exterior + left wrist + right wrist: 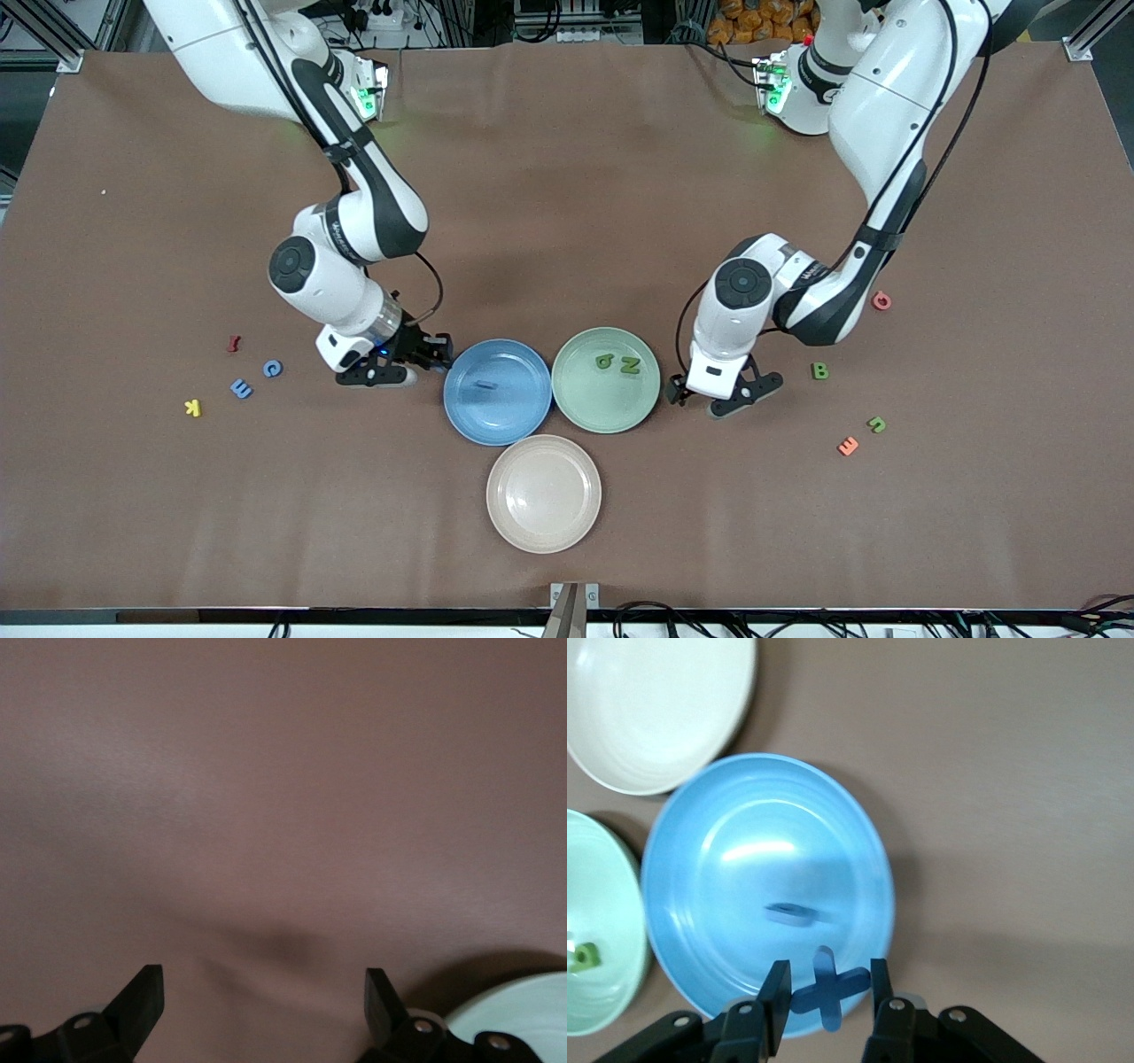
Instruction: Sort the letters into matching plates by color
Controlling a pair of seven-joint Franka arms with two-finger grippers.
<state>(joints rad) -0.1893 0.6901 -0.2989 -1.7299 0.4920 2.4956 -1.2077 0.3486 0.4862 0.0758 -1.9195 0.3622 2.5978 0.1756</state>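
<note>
Sitting nearest the front camera: the beige plate (543, 494), with nothing on it. Lying a bit farther back, toward the left arm's end of the table: an orange letter (848, 446) and a green letter (876, 424), both too small to read well. Resting side by side just above the beige plate: the blue plate (497, 391) and the green plate (606, 379), nearly touching. Holding one small blue letter (485, 385) in the blue plate, blurry and hard to name. Holding two green letters (617, 362) in the green plate. Hanging by the green plate's edge: the left gripper (719, 400), fingers spread wide, nothing between them, fingertips visible in its wrist view. Hovering over the blue plate's rim: the right gripper (826, 988), pinching a blue X-shaped letter (828, 988). Lying toward the right arm's end: a yellow letter (192, 407), two more blue letters (256, 378) and a red one (234, 343). Sitting farther back near the left arm: a green B (820, 370) and a red letter (881, 300).
</note>
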